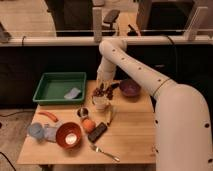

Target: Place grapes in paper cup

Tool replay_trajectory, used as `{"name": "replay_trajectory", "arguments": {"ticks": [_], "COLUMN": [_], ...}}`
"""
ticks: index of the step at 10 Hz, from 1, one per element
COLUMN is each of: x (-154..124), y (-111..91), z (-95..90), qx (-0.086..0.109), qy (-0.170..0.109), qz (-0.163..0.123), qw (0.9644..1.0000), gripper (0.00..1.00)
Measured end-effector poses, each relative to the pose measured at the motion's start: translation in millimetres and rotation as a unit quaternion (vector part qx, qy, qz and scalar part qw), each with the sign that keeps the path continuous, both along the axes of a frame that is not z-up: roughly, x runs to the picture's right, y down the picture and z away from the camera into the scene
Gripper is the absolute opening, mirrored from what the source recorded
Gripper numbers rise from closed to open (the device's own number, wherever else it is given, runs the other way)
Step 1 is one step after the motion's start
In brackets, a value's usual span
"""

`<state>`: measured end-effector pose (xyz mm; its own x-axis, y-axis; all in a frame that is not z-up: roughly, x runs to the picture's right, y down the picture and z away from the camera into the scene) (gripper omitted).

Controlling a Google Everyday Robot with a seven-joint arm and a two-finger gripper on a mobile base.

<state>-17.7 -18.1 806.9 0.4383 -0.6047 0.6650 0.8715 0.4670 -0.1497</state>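
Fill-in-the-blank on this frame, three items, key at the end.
1. The gripper is at the grapes, just over the paper cup, beside a ___ bowl.
2. The tray is ___.
3. The round fruit beside the metal cup is an ___.
Missing: purple, green, orange.

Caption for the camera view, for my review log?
The tool hangs over the paper cup with the grapes at its tip, beside a purple bowl on the table.
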Motion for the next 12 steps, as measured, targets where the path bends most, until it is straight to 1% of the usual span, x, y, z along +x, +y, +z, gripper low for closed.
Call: {"name": "replay_trajectory", "arguments": {"ticks": [1,2,3,4,5,6,7,8,9,12], "x": [-1.4,-3.9,-7.7,-9.4,-9.5,-9.4,-10.1,-10.6,-9.8,-7.5], "y": [0.3,0.8,0.8,1.1,1.4,1.0,0.9,1.0,1.1,2.5], "z": [-3.9,-6.8,-8.4,-10.8,-11.9,-12.8,-14.0,-14.5,-15.0,-14.8], "qx": [0.002,0.003,0.004,0.004,0.004,0.005,0.005,0.006,0.006,0.005], "qy": [0.004,0.007,0.008,0.013,0.016,0.019,0.022,0.024,0.026,0.037], "qz": [-0.007,-0.014,-0.021,-0.027,-0.03,-0.031,-0.033,-0.033,-0.033,-0.026], "qw": [1.0,0.9999,0.9997,0.9995,0.9994,0.9993,0.9992,0.9992,0.9991,0.9989], "gripper": [0.07,0.12,0.21,0.34,0.44,0.53,0.66,0.74,0.79,0.8]}}
